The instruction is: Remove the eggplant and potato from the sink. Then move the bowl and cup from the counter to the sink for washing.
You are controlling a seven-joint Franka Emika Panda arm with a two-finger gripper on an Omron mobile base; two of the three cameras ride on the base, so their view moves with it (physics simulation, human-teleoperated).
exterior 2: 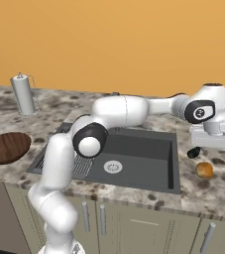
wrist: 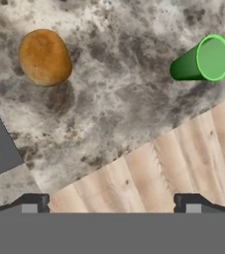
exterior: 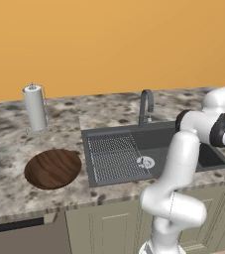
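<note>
- We see the gripper point(exterior 2: 210, 149) above the counter point(exterior 2: 223, 178), just right of the sink point(exterior 2: 143, 156), with its jaws spread wide and nothing between them.
- In the hand view the two fingertips point(wrist: 32, 203) stand far apart at the bottom, touching nothing; the counter lies well below them.
- We find the potato point(exterior 2: 204, 170) lying on the counter right of the sink, near its right rim and below the gripper; the hand view shows it as an orange-tan lump point(wrist: 44, 57).
- A green cup point(wrist: 203, 60) stands upright on the counter, apart from the potato, near the counter's edge.
- The bowl point(exterior: 53, 168) sits on the counter left of the sink, in front of a paper towel roll point(exterior: 34, 106).
- The sink basin shows its ribbed grid point(exterior: 114, 156) and round silver drain point(exterior 2: 113, 166).
- We cannot tell where the eggplant is.
</note>
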